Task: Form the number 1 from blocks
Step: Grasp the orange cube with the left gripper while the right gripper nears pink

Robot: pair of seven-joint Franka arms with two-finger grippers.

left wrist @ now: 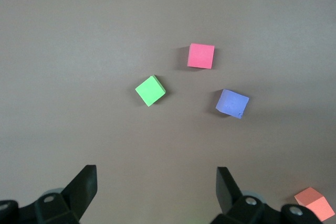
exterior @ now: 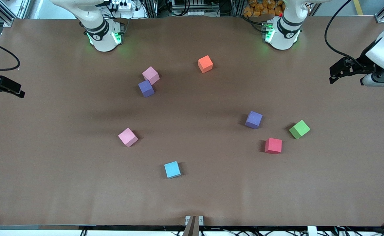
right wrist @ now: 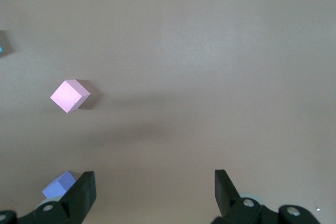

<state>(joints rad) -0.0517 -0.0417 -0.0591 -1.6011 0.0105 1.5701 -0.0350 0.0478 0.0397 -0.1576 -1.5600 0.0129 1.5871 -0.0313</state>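
Blocks lie scattered on the brown table. An orange block sits nearest the bases. A pink block touches a purple block. A second pink block lies alone, nearer the front camera. Another purple block and a red block lie toward the left arm's end. My left gripper hangs open and empty over that end; its wrist view shows red, purple and orange. My right gripper is open and empty over the right arm's end, seeing pink and purple.
A green cube lies beside the red block, toward the left arm's end. A light blue cube sits nearest the front camera. The two arm bases stand along the table's edge farthest from the camera.
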